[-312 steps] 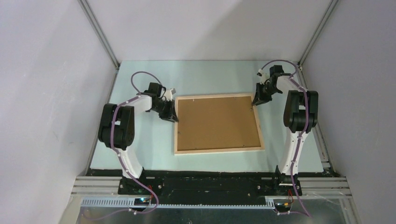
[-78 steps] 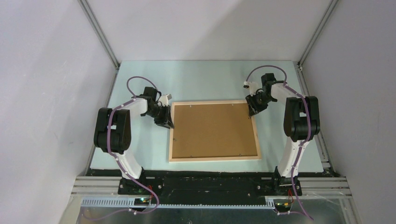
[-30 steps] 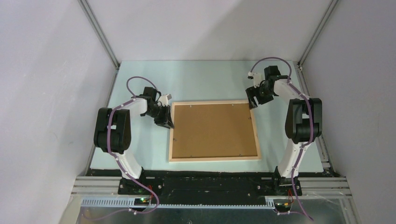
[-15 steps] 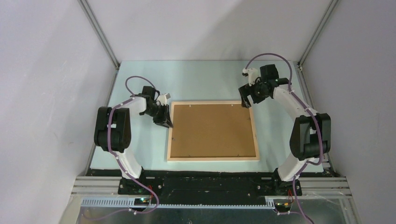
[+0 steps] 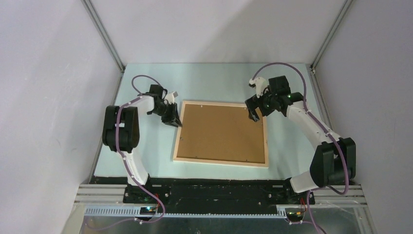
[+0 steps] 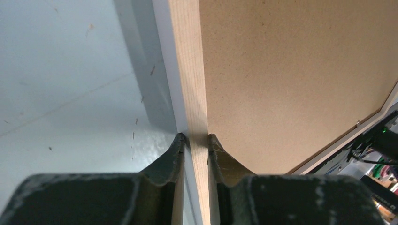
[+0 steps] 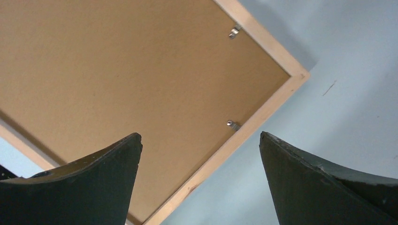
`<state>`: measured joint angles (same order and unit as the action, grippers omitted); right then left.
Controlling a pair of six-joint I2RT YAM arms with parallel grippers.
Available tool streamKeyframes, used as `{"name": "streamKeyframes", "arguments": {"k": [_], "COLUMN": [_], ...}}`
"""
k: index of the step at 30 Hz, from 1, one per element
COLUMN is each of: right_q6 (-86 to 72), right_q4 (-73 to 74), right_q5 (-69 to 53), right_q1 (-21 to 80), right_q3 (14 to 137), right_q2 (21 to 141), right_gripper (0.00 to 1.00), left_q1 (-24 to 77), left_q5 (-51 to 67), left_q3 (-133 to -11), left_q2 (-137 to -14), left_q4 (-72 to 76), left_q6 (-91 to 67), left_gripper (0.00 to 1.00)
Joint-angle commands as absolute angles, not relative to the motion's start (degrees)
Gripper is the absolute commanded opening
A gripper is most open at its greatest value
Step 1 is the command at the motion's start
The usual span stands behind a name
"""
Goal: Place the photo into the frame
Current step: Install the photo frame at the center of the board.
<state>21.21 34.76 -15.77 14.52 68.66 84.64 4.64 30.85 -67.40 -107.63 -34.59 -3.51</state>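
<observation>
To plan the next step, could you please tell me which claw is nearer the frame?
Left. The left claw is clamped on the frame at its left rail near the middle; the right claw hangs open above the far right corner, apparently clear.

We see our left gripper [image 6: 195, 140] clamped on the frame [image 6: 187, 56], with one dark finger on each side of its pale wooden rail. The brown backing board [image 6: 291, 70] fills the right. At left, the rail's shadow falls on the pale table [image 6: 61, 70].
</observation>
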Motion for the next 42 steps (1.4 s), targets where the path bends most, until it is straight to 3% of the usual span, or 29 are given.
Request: {"name": "streamKeyframes", "arguments": {"k": [1,18,25,37,42], "right_q6": [21.91,18.62,17.99,25.05,24.70], "right_q4": [32.99,27.14,32.29,35.28,35.12], "right_q5": [-16.79,-7.32,-15.21,-17.82,-15.06], "right_q1": [16.37,18.93,19.45,33.02,39.39], "right_q3": [65.36,58.75,58.73,52.91,52.30], "right_q2": [80.99,72.68,74.44,75.63,78.59], "right_gripper": [0.99,1.00,1.00,0.96,0.91], "left_q1": [4.22,6.05,6.50,4.66,2.72], "left_q5": [34.41,34.64,34.33,30.84,28.67], "left_q3": [-70.60,-66.71,-66.14,-66.58,-67.16], "left_q2": [-109.77,-111.13,-111.51,-106.58,-101.65], "left_q4": [-30.73,-15.92,-14.05,-15.56,-18.53], "left_q6": [-8.18,-24.52,-25.88,-20.15,-14.47], "left_gripper": [0.00,0.00,0.02,0.65,0.76]}}
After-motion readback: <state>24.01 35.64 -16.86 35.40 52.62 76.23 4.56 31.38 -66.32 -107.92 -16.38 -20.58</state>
